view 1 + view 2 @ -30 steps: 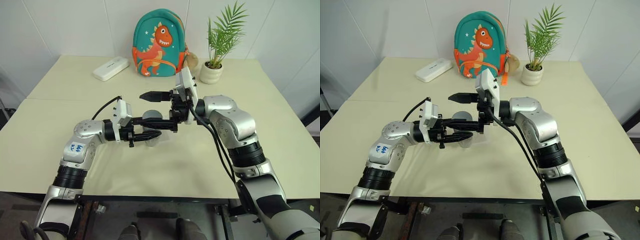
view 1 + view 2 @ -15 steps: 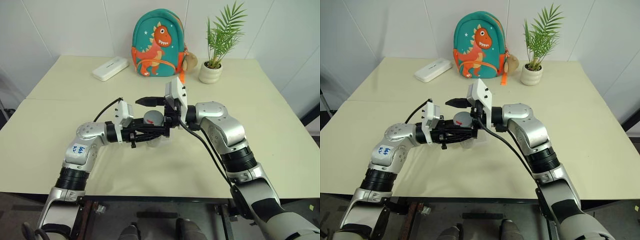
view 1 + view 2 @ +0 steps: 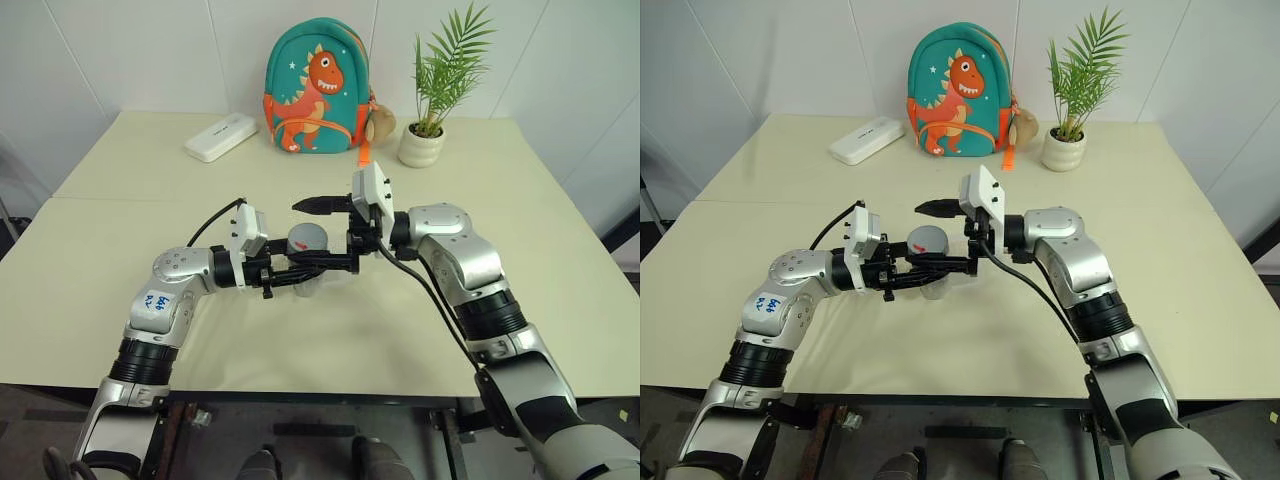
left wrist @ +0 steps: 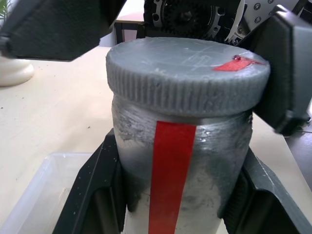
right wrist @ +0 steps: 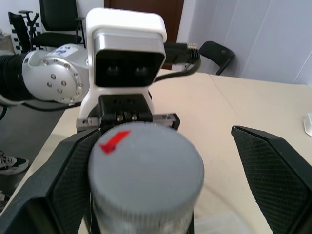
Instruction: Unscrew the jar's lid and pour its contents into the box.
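Grey ribbed lid (image 4: 187, 73) tops your jar (image 4: 183, 165), pinched upright over the box (image 4: 39, 195) by your left gripper (image 3: 300, 268). Right gripper (image 5: 161, 195) brackets it, spread wide. Light, rigid, slick plastic; grip the ribs.
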Controlling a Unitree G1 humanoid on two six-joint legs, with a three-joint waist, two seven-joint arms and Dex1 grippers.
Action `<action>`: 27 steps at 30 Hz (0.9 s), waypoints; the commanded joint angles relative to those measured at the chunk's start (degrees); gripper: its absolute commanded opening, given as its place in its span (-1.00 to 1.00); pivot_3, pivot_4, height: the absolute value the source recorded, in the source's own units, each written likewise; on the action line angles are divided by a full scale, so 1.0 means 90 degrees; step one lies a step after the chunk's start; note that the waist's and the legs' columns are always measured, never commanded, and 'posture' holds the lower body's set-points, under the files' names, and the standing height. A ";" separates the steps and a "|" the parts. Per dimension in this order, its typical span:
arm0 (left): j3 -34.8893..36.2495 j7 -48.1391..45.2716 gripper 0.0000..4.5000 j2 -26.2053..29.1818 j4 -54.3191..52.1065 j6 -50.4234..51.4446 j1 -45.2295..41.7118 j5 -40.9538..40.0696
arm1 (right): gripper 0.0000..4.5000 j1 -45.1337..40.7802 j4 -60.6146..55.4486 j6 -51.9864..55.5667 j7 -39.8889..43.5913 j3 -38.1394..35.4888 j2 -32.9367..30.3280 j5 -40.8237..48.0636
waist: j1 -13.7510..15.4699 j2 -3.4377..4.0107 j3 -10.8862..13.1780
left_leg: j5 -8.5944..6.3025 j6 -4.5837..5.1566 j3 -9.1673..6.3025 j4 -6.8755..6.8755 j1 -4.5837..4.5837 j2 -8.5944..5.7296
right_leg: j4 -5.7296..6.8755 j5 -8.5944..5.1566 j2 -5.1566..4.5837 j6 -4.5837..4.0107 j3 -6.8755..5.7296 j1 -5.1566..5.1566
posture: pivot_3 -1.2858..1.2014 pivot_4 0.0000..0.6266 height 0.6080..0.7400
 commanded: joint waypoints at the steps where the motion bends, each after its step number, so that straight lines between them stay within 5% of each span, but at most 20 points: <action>1: 0.0154 -0.0111 -0.12 0.0040 -0.0292 -0.0031 -0.0005 -0.0174 | 0.99 -0.0047 0.0263 -0.0140 -0.0056 -0.0579 -0.0431 -0.0008 | 0.0004 0.0000 0.0000 | 0.0000 0.0000 0.0000 0.0000 0.0000 0.0000 | 0.0000 0.0000 0.0000 0.0000 0.0000 0.0000 | 0.03 -0.52 1.00; 14: 0.0220 -0.0177 -0.12 0.0044 -0.0317 0.0010 0.0004 -0.0130 | 0.99 0.0067 0.0402 0.0561 0.0250 -0.1243 -0.1290 0.0480 | -0.0050 0.0000 0.0000 | 0.0000 0.0000 0.0004 0.0000 0.0002 -0.0001 | -0.0004 0.0000 0.0000 0.0000 0.0004 0.0002 | 0.03 -0.52 1.00; 27: 0.0137 -0.0172 -0.12 -0.0048 -0.0215 0.0006 -0.0124 -0.0077 | 0.99 0.0230 -0.1482 0.1955 -0.0609 -0.0479 0.0026 0.0964 | -0.0125 0.0001 0.0001 | 0.0002 0.0000 0.0000 0.0015 0.0004 0.0000 | 0.0016 0.0000 0.0001 0.0000 0.0006 0.0003 | 0.03 -0.52 1.00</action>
